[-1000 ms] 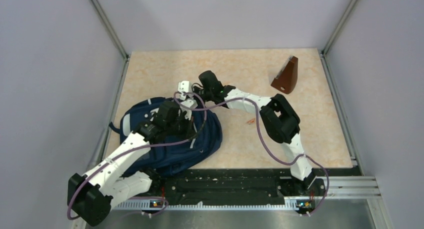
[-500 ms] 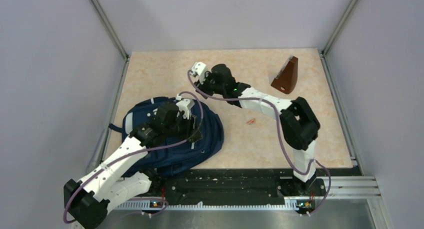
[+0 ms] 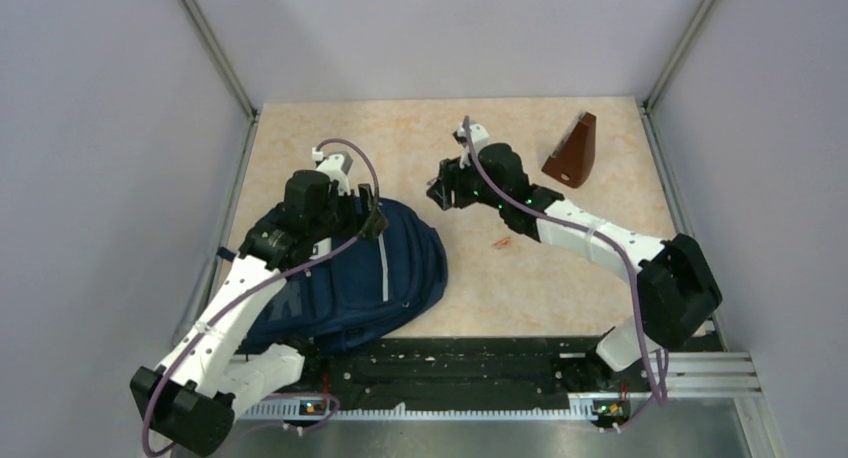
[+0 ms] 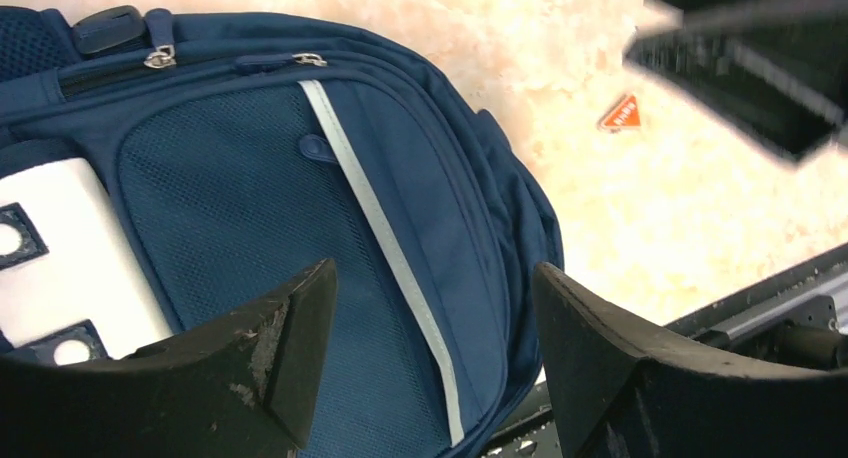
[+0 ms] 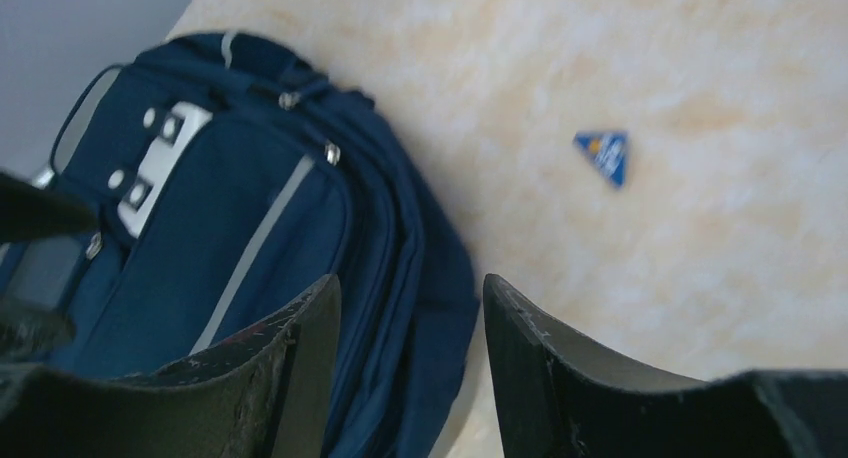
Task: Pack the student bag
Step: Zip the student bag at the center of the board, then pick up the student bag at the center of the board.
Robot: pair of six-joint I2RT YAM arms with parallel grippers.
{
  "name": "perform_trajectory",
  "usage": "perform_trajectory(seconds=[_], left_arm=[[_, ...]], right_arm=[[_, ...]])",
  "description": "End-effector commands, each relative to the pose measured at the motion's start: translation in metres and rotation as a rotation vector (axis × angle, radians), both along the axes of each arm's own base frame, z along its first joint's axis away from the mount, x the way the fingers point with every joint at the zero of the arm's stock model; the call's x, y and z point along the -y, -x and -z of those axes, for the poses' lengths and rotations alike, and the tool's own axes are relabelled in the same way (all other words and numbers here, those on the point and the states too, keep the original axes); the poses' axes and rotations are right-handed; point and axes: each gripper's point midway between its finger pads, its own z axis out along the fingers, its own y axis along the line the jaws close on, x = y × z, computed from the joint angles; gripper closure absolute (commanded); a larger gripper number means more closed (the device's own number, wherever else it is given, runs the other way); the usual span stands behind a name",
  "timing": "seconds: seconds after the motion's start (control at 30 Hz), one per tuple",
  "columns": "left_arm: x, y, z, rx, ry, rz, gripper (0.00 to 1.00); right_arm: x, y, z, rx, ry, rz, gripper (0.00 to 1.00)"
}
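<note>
The student bag [image 3: 345,283] is a navy backpack lying flat at the near left of the table, its front with a pale stripe facing up. The left wrist view shows its mesh pocket [image 4: 230,198], a white patch [image 4: 60,248] and zipper pulls [image 4: 160,56] along the top seam. My left gripper [image 3: 370,223] hovers over the bag's far edge, open and empty [image 4: 435,308]. My right gripper [image 3: 440,193] hangs over bare table just right of the bag, open and empty [image 5: 410,318]. From the right wrist the bag [image 5: 250,228] lies below and to the left.
A brown wedge-shaped object [image 3: 572,150] stands at the far right of the table. Two small triangular tags lie on the tabletop right of the bag, one orange-red in the left wrist view [image 4: 621,113] and one blue from the right wrist [image 5: 604,154]. Grey walls enclose the table.
Both grippers have gone from shut to open and let go of the bag. The left arm drew back toward the far left; the right arm swung right, off the bag.
</note>
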Motion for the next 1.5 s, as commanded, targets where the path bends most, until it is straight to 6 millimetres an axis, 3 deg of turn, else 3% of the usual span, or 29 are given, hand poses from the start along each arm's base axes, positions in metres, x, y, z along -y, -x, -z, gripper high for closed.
perform_trajectory(seconds=[0.0, 0.17, 0.27, 0.5, 0.63, 0.8, 1.0, 1.1, 1.17, 1.3, 1.47], left_arm=[[-0.002, -0.028, -0.021, 0.082, 0.018, -0.021, 0.24], [-0.003, -0.039, -0.018, 0.121, 0.017, -0.024, 0.24], [-0.010, -0.036, -0.010, 0.118, -0.011, -0.034, 0.24], [-0.019, -0.030, -0.012, 0.148, -0.031, -0.052, 0.23], [-0.022, -0.028, -0.017, 0.172, -0.033, -0.059, 0.23], [-0.023, -0.024, -0.018, 0.179, -0.033, -0.059, 0.23], [-0.022, -0.022, -0.021, 0.187, -0.025, -0.053, 0.23], [-0.023, -0.022, -0.022, 0.189, -0.023, -0.051, 0.23], [-0.023, -0.021, -0.024, 0.193, -0.021, -0.054, 0.23], [-0.024, -0.021, -0.026, 0.203, -0.021, -0.059, 0.22], [-0.024, -0.021, -0.025, 0.202, -0.020, -0.057, 0.22]], right_arm=[[-0.013, 0.047, 0.010, -0.231, -0.206, -0.010, 0.48], [-0.030, 0.081, 0.032, -0.291, -0.203, -0.043, 0.48], [-0.039, 0.089, 0.037, -0.307, -0.228, -0.058, 0.48], [-0.071, 0.082, 0.051, -0.326, -0.224, -0.095, 0.47], [-0.079, 0.072, 0.070, -0.324, -0.159, -0.064, 0.48], [-0.063, 0.063, 0.077, -0.279, -0.091, 0.015, 0.48], [-0.020, 0.067, 0.072, -0.209, 0.025, 0.093, 0.36], [-0.004, 0.072, 0.087, -0.199, 0.088, 0.105, 0.32], [0.007, 0.080, 0.107, -0.247, 0.140, 0.115, 0.30], [0.000, 0.097, 0.126, -0.329, 0.121, 0.063, 0.27], [-0.020, 0.106, 0.131, -0.361, 0.074, -0.015, 0.27]])
